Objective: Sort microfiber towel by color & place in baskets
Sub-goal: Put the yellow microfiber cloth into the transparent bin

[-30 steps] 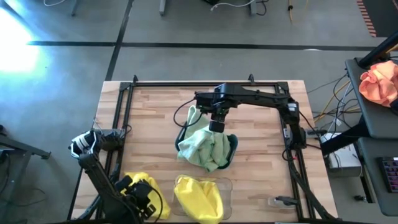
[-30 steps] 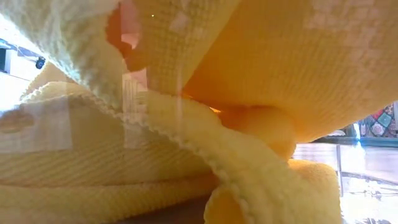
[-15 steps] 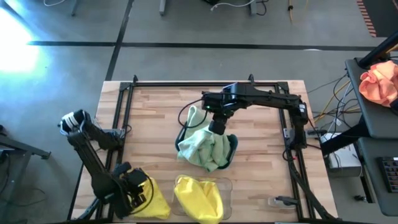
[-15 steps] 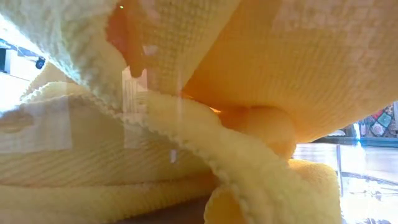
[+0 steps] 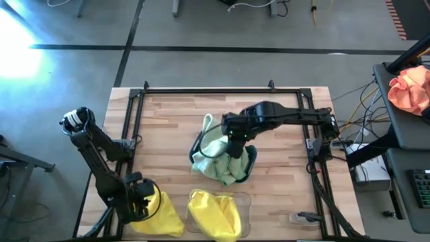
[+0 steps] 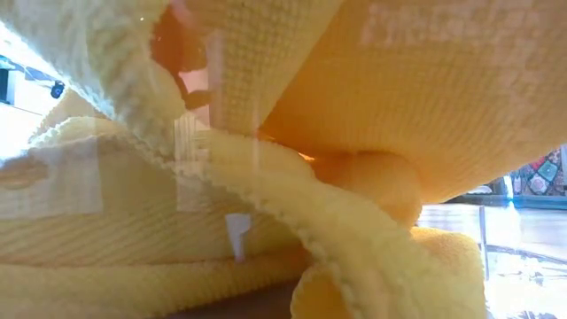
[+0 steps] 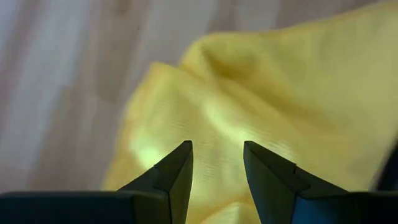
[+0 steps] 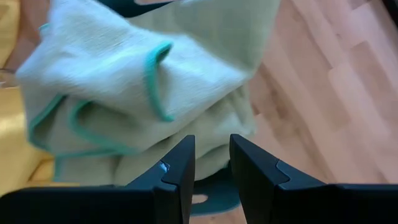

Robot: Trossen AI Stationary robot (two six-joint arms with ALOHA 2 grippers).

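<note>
Swinging back toward my base since a second ago, my left gripper [image 7: 217, 163] hangs part-open and empty directly over the loose yellow towel [image 5: 164, 214], nearer it than my right gripper [image 5: 235, 142].

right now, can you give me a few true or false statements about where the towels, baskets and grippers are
1. The green towels are heaped in the dark teal basket near the table's middle. True.
2. The right gripper is over the yellow towels. False: it is over the green heap.
3. The left gripper is at the loose yellow towel on the table's front left. True.
4. The clear basket holds green towels. False: it holds a yellow towel.
5. The left gripper's fingers are shut tight. False: there is a gap between them, with yellow cloth showing through.
6. An orange-pink cloth lies off the table to the right. True.
</note>
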